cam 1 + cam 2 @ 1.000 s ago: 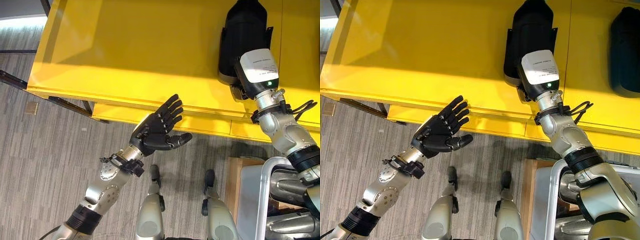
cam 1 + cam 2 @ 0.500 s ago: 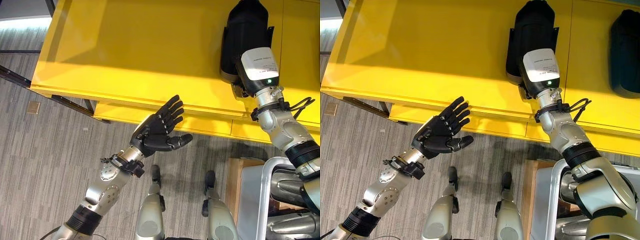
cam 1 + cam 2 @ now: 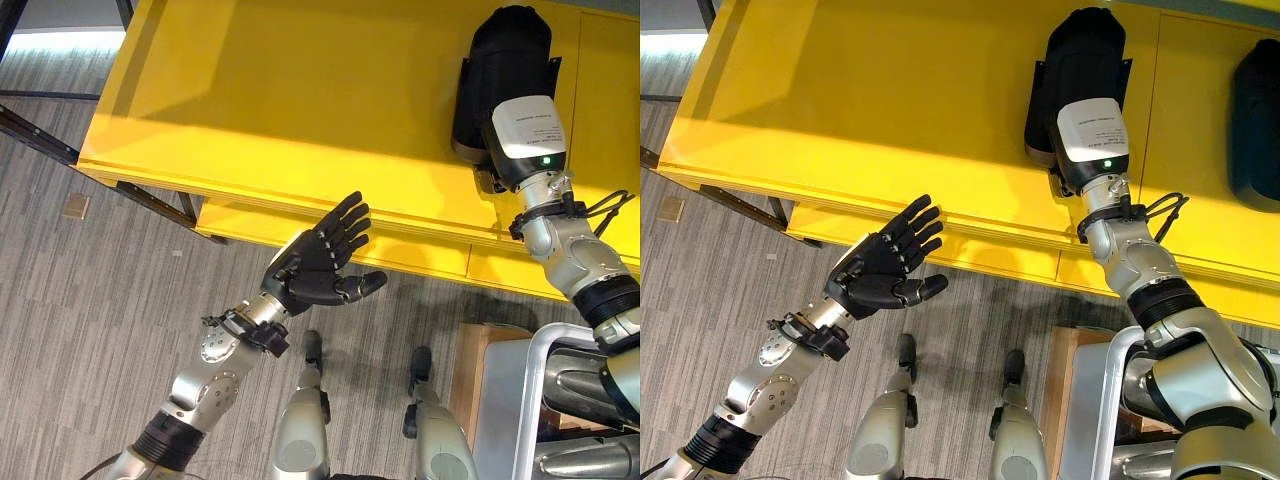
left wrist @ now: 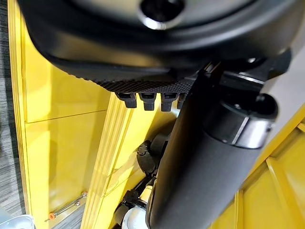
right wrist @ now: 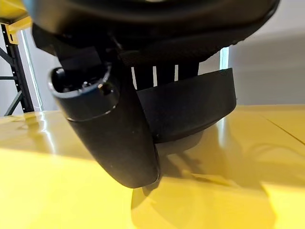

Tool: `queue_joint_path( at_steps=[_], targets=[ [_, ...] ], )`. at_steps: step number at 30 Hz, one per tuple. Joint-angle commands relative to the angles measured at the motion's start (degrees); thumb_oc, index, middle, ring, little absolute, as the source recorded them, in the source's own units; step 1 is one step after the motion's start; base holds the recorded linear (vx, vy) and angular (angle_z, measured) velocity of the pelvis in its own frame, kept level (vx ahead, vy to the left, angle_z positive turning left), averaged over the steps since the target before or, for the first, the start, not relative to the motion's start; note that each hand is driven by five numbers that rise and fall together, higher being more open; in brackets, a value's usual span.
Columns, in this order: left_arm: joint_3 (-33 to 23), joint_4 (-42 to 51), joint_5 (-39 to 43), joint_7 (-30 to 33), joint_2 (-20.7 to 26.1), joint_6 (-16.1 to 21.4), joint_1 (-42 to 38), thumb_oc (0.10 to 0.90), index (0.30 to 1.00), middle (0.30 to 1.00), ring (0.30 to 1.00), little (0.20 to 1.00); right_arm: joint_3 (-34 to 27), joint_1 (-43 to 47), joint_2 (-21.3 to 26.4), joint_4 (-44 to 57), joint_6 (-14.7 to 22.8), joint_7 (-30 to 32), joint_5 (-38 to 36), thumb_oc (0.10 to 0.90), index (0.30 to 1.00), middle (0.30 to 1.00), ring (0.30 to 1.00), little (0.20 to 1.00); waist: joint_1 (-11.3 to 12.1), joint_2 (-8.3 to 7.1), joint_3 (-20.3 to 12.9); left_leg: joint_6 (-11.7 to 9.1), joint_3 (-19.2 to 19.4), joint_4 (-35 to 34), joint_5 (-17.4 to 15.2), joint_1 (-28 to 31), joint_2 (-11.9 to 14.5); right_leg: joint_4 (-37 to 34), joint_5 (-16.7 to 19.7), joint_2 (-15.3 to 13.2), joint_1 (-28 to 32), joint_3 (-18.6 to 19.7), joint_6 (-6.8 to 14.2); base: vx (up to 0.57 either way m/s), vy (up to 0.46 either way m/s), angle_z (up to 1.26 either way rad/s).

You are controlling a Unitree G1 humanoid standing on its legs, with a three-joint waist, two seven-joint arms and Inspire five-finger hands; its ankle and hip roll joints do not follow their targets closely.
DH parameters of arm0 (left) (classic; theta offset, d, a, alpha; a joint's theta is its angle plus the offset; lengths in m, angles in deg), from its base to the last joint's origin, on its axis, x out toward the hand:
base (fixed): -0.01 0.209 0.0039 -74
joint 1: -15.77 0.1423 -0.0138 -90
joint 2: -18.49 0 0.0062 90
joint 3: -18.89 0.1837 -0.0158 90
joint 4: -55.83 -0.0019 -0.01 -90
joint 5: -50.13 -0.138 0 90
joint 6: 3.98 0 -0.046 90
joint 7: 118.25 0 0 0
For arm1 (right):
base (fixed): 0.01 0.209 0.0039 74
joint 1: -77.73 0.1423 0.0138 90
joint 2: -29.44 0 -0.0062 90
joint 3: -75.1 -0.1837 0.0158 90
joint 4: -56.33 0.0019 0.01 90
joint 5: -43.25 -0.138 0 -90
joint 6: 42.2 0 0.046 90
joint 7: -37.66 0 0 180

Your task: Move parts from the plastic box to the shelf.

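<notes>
Right hand (image 5: pixel 119 95): my fingers remain curled round the black part (image 3: pixel 1080 75) lying on the yellow shelf (image 3: pixel 890 110).
Left hand (image 3: pixel 318 265): fingers spread wide, unchanged, holding nothing.

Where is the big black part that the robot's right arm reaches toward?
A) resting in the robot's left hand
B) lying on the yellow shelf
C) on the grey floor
B: the black part lies on the yellow shelf at the right hand; the left hand hovers open and empty.
</notes>
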Motion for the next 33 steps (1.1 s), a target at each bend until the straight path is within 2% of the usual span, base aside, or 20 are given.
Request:
queue_joint_path(
  at_steps=[1,2,4,5,15,19,22,26,33],
  targets=[
    [0.3,7.5,1.4,-3.8,1.4,4.6,-2.5,0.900,1.000,1.000,1.000,1.000,1.0,12.1,3.9,-0.8,-1.6,4.1,-1.6,0.400,0.300,0.300,0.300,0.300,2.0,-3.24,-1.2,0.6,-1.9,2.5,-5.6,1.0,1.0,8.6,-9.7,-1.8,0.0,1.8,-1.8,0.00,-0.010,0.04],
    [0.3,7.5,1.5,-3.8,1.4,4.6,-2.4,0.900,1.000,1.000,1.000,1.000,0.8,12.0,3.9,-0.8,-1.6,4.1,-1.5,0.400,0.300,0.300,0.300,0.300,2.0,-3.22,-1.3,0.6,-1.9,2.5,-5.6,1.0,1.0,8.6,-9.8,-1.8,0.0,1.8,-1.8,0.00,-0.003,0.03],
    [0.3,7.5,1.6,-4.4,1.4,3.8,-2.4,0.900,1.000,1.000,1.000,1.000,0.5,11.8,4.0,-0.9,-1.5,4.4,-1.0,0.625,0.616,0.616,0.616,0.616,2.0,-3.16,-1.3,0.7,-2.0,2.5,-5.6,0.9,0.8,8.6,-9.8,-1.8,0.1,1.9,-1.7,0.00,0.003,0.02],
    [0.4,7.2,1.3,-5.1,1.2,3.2,-2.4,0.900,1.000,1.000,1.000,1.000,0.4,11.7,3.9,-1.2,-1.5,4.6,-0.5,0.900,1.000,1.000,1.000,1.000,2.0,-3.08,-1.2,0.7,-2.0,2.6,-5.5,0.9,0.8,8.6,-9.7,-1.8,0.2,2.0,-1.7,0.00,0.007,0.03],
    [0.3,7.2,1.8,-5.1,1.9,3.5,-2.0,0.900,1.000,1.000,1.000,1.000,1.6,10.4,4.4,-0.5,-1.8,2.8,0.4,0.900,1.000,1.000,1.000,1.000,1.7,-3.53,-1.7,0.8,-1.6,2.6,-5.5,1.2,0.9,8.2,-9.4,-1.7,0.5,2.5,-1.6,0.00,0.001,0.00],
    [0.1,6.8,1.5,-5.4,1.7,2.6,-1.8,0.900,1.000,1.000,1.000,1.000,0.7,9.0,4.3,0.1,-3.9,5.6,2.0,0.900,1.000,1.000,1.000,1.000,1.6,-3.85,-2.0,0.9,-1.5,2.8,-5.6,1.7,1.1,8.3,-9.5,-1.5,1.0,2.5,-1.6,0.00,0.000,0.00],
    [0.3,6.8,0.9,-5.6,1.9,2.8,-1.0,0.900,1.000,1.000,1.000,1.000,-0.9,7.0,4.3,1.6,-3.6,7.1,1.6,0.900,1.000,1.000,1.000,1.000,1.4,-3.92,-2.4,0.9,-1.2,2.5,-5.5,2.1,1.2,8.1,-9.4,-1.6,1.3,2.5,-1.6,0.02,0.004,0.03],
    [-0.1,6.9,0.6,-5.4,1.4,3.3,-0.4,0.900,1.000,1.000,1.000,1.000,-1.8,5.1,4.2,5.8,-3.0,4.1,4.1,0.900,1.000,1.000,1.000,1.000,0.8,-3.71,-2.9,0.8,-0.9,1.6,-5.2,2.7,1.4,7.9,-9.3,-1.7,1.4,2.8,-1.4,0.01,0.025,0.00],
    [-0.7,6.6,1.0,-5.5,1.0,3.2,0.3,0.900,1.000,1.000,1.000,1.000,-1.2,2.8,4.2,9.4,-4.0,1.4,5.1,0.900,1.000,1.000,1.000,1.000,0.1,-3.59,-3.4,0.7,-0.4,2.1,-5.3,3.1,1.6,8.6,-9.7,-1.9,1.3,2.9,-1.6,0.02,0.027,-0.03]
  ],
)
